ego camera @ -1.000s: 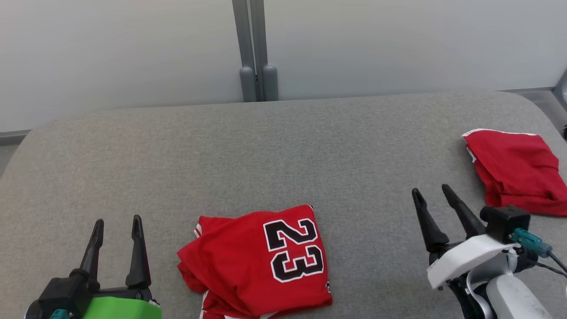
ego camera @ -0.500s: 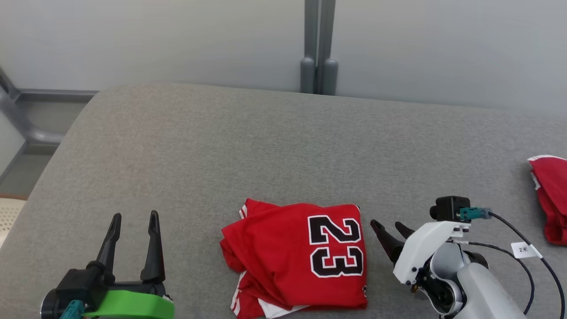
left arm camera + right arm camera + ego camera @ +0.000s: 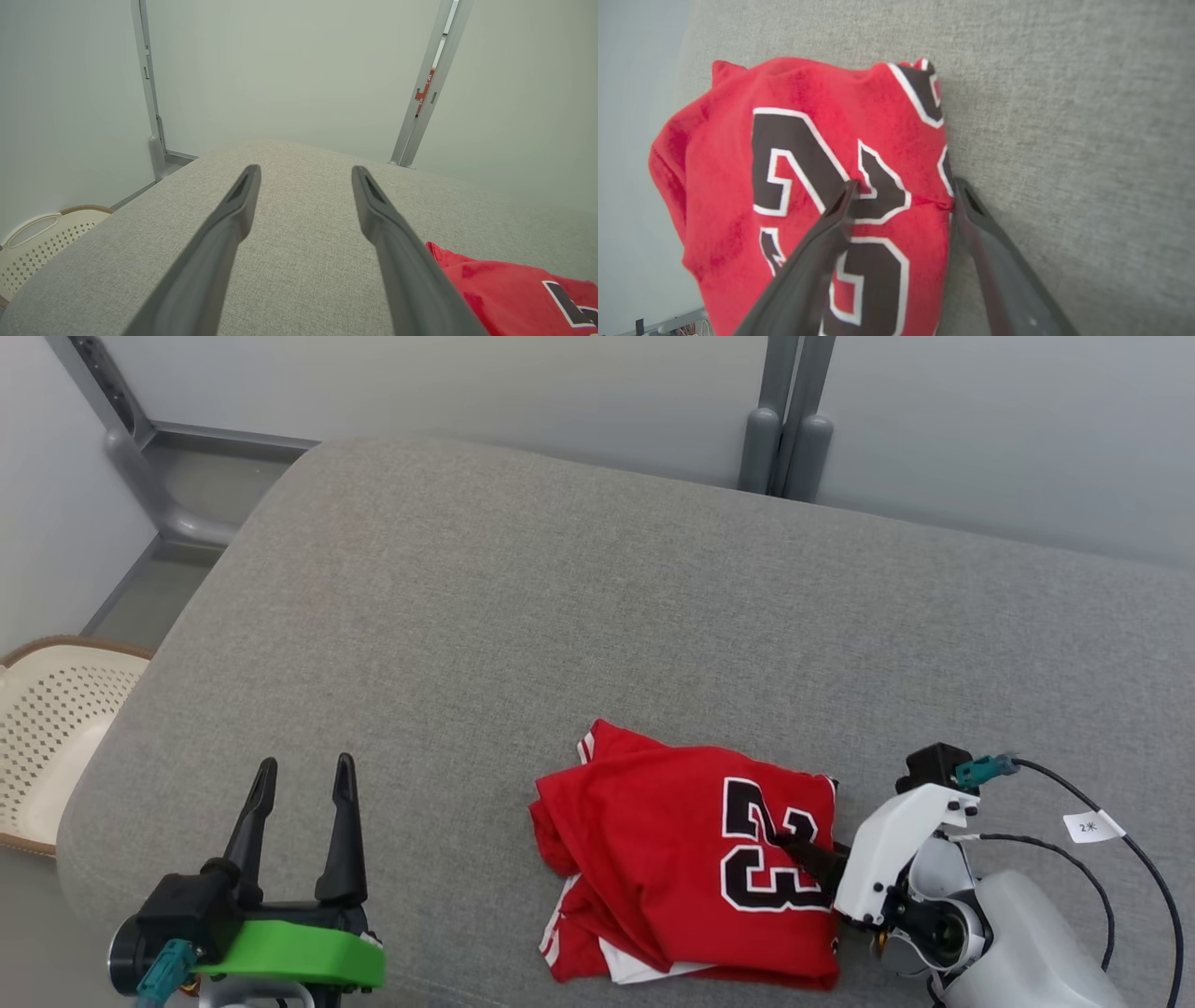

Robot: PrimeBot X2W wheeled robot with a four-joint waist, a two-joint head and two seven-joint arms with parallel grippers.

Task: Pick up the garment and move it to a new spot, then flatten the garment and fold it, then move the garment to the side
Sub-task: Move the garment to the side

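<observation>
Garment (image 3: 653,868) — right gripper (image 3: 906,184) astride; basket (image 3: 56,709) leftward

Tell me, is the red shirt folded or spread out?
Folded: the shirt lies as a compact bundle, with several layered edges showing along its near side.

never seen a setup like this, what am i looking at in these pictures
This is a two-armed robot. The wide picture is from a camera on its head, looking down at a grey padded surface. The other two are from wrist cameras, each looking along that arm's two dark fingers. A folded red jersey numbered 23 lies on the surface; a pale basket stands off to one side. The left gripper is open, holding nothing. The right gripper is open too, fingers straddling the jersey's edge, not yet closed.
</observation>
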